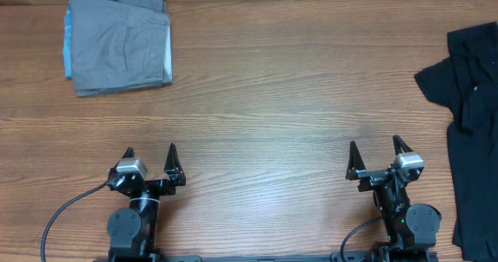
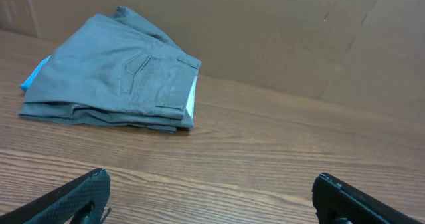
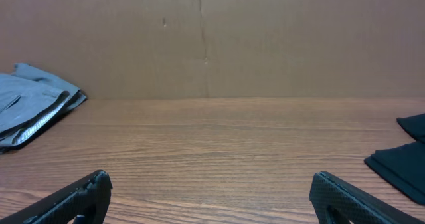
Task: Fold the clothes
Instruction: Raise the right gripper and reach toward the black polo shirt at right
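Observation:
Folded grey trousers (image 1: pixel 119 41) lie on top of a light blue garment at the table's far left; they also show in the left wrist view (image 2: pixel 116 78) and at the left edge of the right wrist view (image 3: pixel 30 111). An unfolded black garment (image 1: pixel 475 106) lies spread at the right edge, partly out of frame; its corner shows in the right wrist view (image 3: pixel 402 159). My left gripper (image 1: pixel 150 154) is open and empty near the front edge, far from the trousers. My right gripper (image 1: pixel 375 149) is open and empty, left of the black garment.
The wooden table (image 1: pixel 264 99) stretches between the two garments. A brown cardboard wall (image 3: pixel 212 38) stands along the far edge. A black cable (image 1: pixel 66 211) runs from the left gripper.

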### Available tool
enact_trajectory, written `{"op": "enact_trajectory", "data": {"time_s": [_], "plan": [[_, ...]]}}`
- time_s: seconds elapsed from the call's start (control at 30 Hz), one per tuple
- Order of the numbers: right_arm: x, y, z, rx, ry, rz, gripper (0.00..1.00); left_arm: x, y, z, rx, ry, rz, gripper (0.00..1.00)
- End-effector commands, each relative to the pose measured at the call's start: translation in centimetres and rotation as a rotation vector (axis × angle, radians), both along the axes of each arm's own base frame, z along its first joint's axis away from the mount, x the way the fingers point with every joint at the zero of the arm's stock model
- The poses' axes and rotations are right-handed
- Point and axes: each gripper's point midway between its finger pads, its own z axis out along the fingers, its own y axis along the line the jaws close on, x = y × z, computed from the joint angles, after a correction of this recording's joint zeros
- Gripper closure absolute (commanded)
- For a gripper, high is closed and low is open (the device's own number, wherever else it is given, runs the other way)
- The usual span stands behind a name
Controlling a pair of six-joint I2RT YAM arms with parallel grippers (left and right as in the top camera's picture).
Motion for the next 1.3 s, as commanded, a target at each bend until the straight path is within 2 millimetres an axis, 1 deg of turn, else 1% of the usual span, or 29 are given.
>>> {"op": "enact_trajectory", "data": {"time_s": [0.0,0.5,0.57,0.63,0.67,0.73,0.8,0.83,0.9,1.0,1.03,1.07,1.1,1.17,1.23,1.27], "plan": [[0.0,-0.2,-0.2,-0.007,-0.006,-0.008,0.00,0.0,0.4,0.1,0.028,-0.012,0.017,0.00],[0.0,-0.2,-0.2,-0.007,-0.006,-0.008,0.00,0.0,0.4,0.1,0.028,-0.012,0.017,0.00],[0.0,0.1,0.0,-0.006,-0.010,0.005,0.00,0.0,0.4,0.1,0.028,-0.012,0.017,0.00],[-0.2,0.9,0.0,0.011,-0.009,0.055,0.00,0.0,0.4,0.1,0.028,-0.012,0.017,0.00],[-0.4,1.9,0.2,0.048,-0.010,0.116,0.00,0.0,0.4,0.1,0.028,-0.012,0.017,0.00],[-1.5,4.8,0.5,0.174,0.022,0.296,0.00,0.0,0.4,0.1,0.028,-0.012,0.017,0.00],[-2.5,6.7,0.2,0.260,0.076,0.419,0.00,0.0,0.4,0.1,0.028,-0.012,0.017,0.00],[-2.8,7.0,0.6,0.287,0.073,0.443,0.00,0.0,0.4,0.1,0.028,-0.012,0.017,0.00],[-3.2,7.5,2.3,0.350,0.037,0.484,0.00,0.0,0.4,0.1,0.028,-0.012,0.017,0.00],[-3.6,7.6,4.4,0.463,0.001,0.518,0.00,0.0,0.4,0.1,0.028,-0.012,0.017,0.00],[-3.8,7.7,5.3,0.476,-0.027,0.533,0.00,0.0,0.4,0.1,0.028,-0.012,0.017,0.00],[-4.3,7.9,6.2,0.460,-0.066,0.560,0.00,0.0,0.4,0.1,0.028,-0.012,0.017,0.00],[-5.2,8.3,7.7,0.424,-0.137,0.608,0.00,0.0,0.4,0.1,0.028,-0.012,0.017,0.00],[-6.2,8.5,9.8,0.389,-0.233,0.637,0.00,0.0,0.4,0.1,0.028,-0.012,0.017,0.00],[-6.8,8.2,11.9,0.369,-0.298,0.628,0.00,0.0,0.4,0.1,0.028,-0.012,0.017,0.00],[-6.8,7.9,12.5,0.371,-0.311,0.606,0.00,0.0,0.4,0.1,0.028,-0.012,0.017,0.00]]}}
